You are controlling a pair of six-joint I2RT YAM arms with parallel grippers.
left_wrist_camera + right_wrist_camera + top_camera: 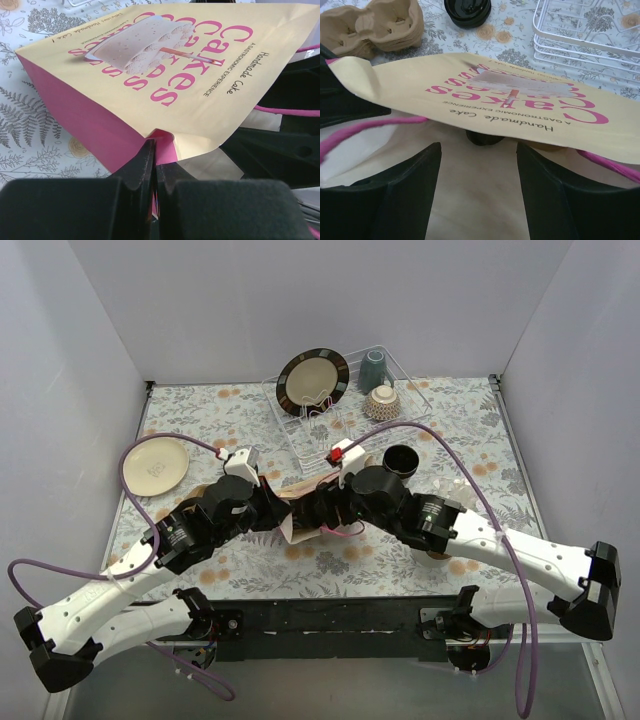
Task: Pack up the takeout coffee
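Black cup (400, 460) sits uncapped on the table (470, 420) behind the right wrist, outside the paper bag (210, 115). There's a dark shape inside the bag mouth, and we can't tell if it's a cup. Left gripper (155, 146) is pinched tight on the bag's pink edge. Right gripper (477, 147) is spread wide at the mouth. Our call: hold the rim up and widen the opening before loading. Dish rack (580, 40), cardboard carrier (370, 25) and black lid (467, 10) crowd close.

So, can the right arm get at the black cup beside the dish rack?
Probably yes. The black cup stands in the open close beside that arm, and the right gripper is open and empty, though it must first back away from the paper bag.
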